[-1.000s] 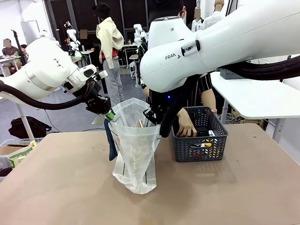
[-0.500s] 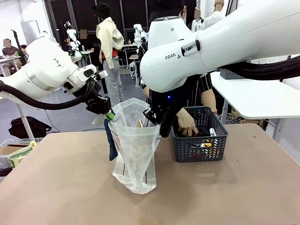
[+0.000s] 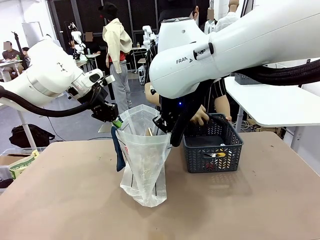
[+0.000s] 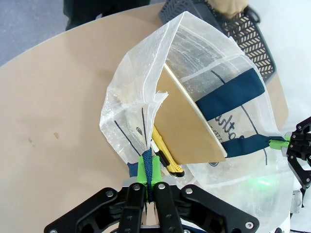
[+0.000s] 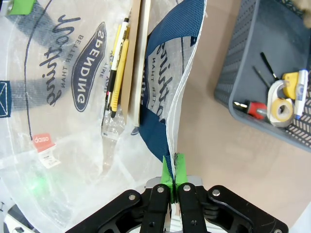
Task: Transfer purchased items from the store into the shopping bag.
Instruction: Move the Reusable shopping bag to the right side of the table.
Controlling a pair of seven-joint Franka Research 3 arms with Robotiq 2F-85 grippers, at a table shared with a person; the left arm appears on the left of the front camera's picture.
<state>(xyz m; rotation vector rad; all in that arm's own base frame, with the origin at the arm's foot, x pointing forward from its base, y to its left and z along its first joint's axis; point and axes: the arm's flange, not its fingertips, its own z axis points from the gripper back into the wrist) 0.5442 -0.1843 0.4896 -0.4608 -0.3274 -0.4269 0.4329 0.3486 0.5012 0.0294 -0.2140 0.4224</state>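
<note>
The left tool [image 4: 148, 171] and right tool [image 5: 173, 169] each pinch the shopping bag [image 3: 145, 150] rim, stretching its mouth between them, presumably so the person's hand [image 3: 200, 116] can load it.

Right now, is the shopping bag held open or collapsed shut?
Open. The left gripper and right gripper pinch opposite rims of the shopping bag, spreading its mouth; a brown board shows inside.

Translucent crinkly plastic shopping bag [image 3: 144, 155], woven cloth handles [image 5: 172, 43], matt plastic basket [image 3: 200, 161], matt tabletop [image 3: 65, 200]
</note>
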